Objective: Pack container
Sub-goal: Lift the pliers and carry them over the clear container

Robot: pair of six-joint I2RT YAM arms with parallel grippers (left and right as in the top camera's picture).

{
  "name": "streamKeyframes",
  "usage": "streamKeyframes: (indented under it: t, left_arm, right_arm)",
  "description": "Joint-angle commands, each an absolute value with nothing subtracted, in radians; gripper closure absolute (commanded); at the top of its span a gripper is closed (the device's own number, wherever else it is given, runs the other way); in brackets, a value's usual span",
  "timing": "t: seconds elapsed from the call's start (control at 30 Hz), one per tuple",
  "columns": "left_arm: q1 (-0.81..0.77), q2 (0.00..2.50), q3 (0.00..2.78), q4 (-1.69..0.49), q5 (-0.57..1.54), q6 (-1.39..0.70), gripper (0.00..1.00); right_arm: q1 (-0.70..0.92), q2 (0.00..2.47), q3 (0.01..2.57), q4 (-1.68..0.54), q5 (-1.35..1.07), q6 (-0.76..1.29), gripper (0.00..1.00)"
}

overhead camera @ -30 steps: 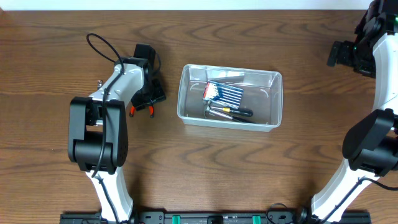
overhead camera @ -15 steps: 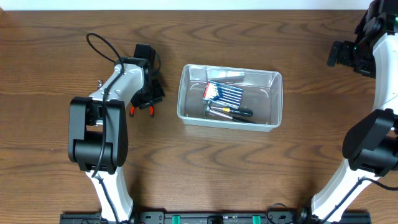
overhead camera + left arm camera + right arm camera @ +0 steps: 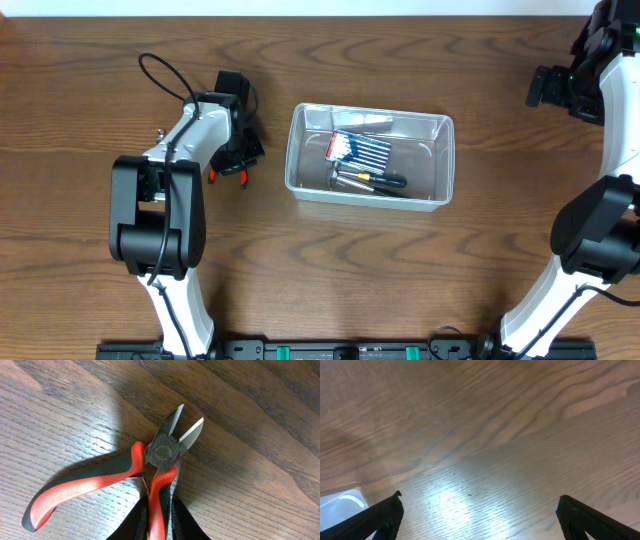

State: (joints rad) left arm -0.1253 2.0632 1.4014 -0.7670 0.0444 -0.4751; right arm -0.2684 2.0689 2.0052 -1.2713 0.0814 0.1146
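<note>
The clear plastic container [image 3: 446,160] sits mid-table and holds a blue-striped packet [image 3: 362,150] and a black-handled tool [image 3: 372,181]. Red-and-black cutting pliers [image 3: 150,467] lie on the wood left of it, jaws apart; they also show in the overhead view [image 3: 228,176]. My left gripper [image 3: 159,517] is shut on one red handle of the pliers, low at the table. My right gripper [image 3: 479,510] is open and empty above bare wood at the far right back; a corner of the container [image 3: 340,502] shows at its lower left.
A black cable [image 3: 165,75] loops in the air above the left arm. The table's back edge runs along the top of the overhead view.
</note>
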Motion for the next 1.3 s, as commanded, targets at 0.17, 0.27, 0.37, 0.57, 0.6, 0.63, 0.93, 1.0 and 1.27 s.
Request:
streamKeyframes:
  t: [0.17, 0.27, 0.37, 0.57, 0.6, 0.63, 0.93, 1.0, 1.27]
  left_arm:
    - [-0.123, 2.08, 1.412, -0.773, 0.033, -0.484, 0.85]
    - [-0.123, 2.08, 1.412, -0.773, 0.033, -0.484, 0.91]
    - [-0.123, 2.08, 1.412, -0.773, 0.033, -0.484, 0.92]
    - [-0.123, 2.08, 1.412, -0.773, 0.033, -0.484, 0.94]
    - [-0.123, 2.08, 1.412, -0.773, 0.033, -0.484, 0.94]
    - [-0.123, 2.08, 1.412, -0.773, 0.033, -0.484, 0.94]
    - [-0.123, 2.026, 1.431, -0.794, 0.033, -0.428, 0.94]
    - [-0.123, 2.003, 1.453, -0.807, 0.033, -0.41, 0.94]
    - [-0.123, 1.85, 1.491, -0.81, 0.033, -0.301, 0.94]
  right_arm:
    - [-0.274, 2.067, 2.002, -1.271, 0.086, 0.126, 0.01]
    - [-0.274, 2.067, 2.002, -1.271, 0.085, 0.126, 0.01]
    - [-0.274, 2.067, 2.002, -1.271, 0.086, 0.126, 0.01]
    - [-0.274, 2.067, 2.002, -1.271, 0.086, 0.126, 0.01]
    - [-0.274, 2.067, 2.002, -1.271, 0.086, 0.126, 0.01]
    - [-0.274, 2.067, 2.002, -1.271, 0.085, 0.126, 0.01]
    - [-0.274, 2.067, 2.002, -1.271, 0.086, 0.126, 0.01]
    - [-0.274, 2.067, 2.002, -1.271, 0.086, 0.126, 0.01]
    - [-0.274, 2.067, 2.002, -1.271, 0.086, 0.126, 0.01]
